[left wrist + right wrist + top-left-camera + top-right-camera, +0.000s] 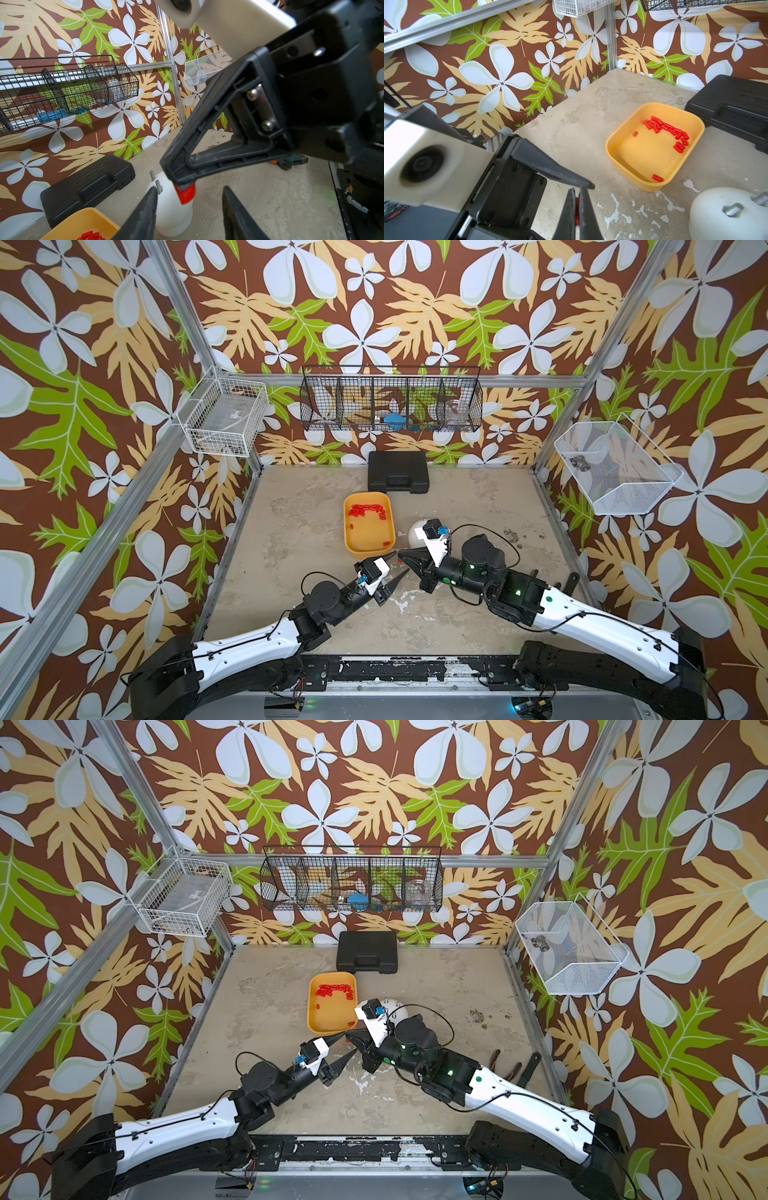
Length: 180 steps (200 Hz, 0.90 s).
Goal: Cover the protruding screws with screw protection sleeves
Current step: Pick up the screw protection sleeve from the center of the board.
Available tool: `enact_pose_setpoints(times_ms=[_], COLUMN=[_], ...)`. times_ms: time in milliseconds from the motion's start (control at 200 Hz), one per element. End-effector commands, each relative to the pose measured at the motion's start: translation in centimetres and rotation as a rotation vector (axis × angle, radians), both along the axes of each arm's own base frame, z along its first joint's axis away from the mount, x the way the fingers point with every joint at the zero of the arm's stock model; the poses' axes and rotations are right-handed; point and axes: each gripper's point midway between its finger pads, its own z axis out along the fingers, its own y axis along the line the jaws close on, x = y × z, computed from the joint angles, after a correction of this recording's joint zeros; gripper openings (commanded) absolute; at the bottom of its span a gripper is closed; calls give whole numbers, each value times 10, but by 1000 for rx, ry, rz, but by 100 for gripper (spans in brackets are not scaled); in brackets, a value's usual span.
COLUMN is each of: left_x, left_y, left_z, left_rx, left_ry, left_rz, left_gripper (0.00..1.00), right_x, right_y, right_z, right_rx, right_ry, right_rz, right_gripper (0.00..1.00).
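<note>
Screws [158, 187]: the left wrist view shows two bare grey studs sticking up out of the white dome [413, 533]. No stud I can see is capped. The dome stands on the surface [299, 531] about mid-depth, slightly right of centre. In both top views it is half hidden under the right wrist camera.

One red sleeve [185, 193] is pinched at the tip of the right end effector [577, 193], which is clenched on it. It hangs above the surface just off the tray's near right corner, close to the dome and not on any stud.

Left end effector [400, 564]: released, jaws apart, gripping nothing. The right tip with the sleeve sits in line with the gap between its fingertips. The left wrist view shows neither finger touching the sleeve. Can't tell whether the two end effectors touch each other.

The remaining sleeves [664, 128] lie in the yellow tray [612, 151]. Most are clustered along its far wall, one lies alone toward its left wall and one alone at its near right corner. The tray sits just left of the dome with a small gap between them.

A shut black case [397, 477] sits at the middle of the far edge, just behind the tray. Dark hand tools [515, 1067] lie near the right edge.
</note>
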Motion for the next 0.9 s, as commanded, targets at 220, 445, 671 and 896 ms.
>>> enact_pose_setpoints(times_ms=[220,445,671,896], left_x=[2,2,3,6], left_y=[2,-2,-1,2], left_z=[13,9,10,9], left_rx=[-40,-19,-21,-26], left_ry=[-2,6,1,11], left_rz=[11,2,11,30], left_gripper=[42,37,23,9], right_x=[-11,-18,-22,-25], right_y=[4,7,9,11], right_z=[2,8,3,-4], right_rx=[47,75,74,67], right_ry=[14,19,31,41], right_rz=[59,101,123,143], right_gripper=[0,0,0,0])
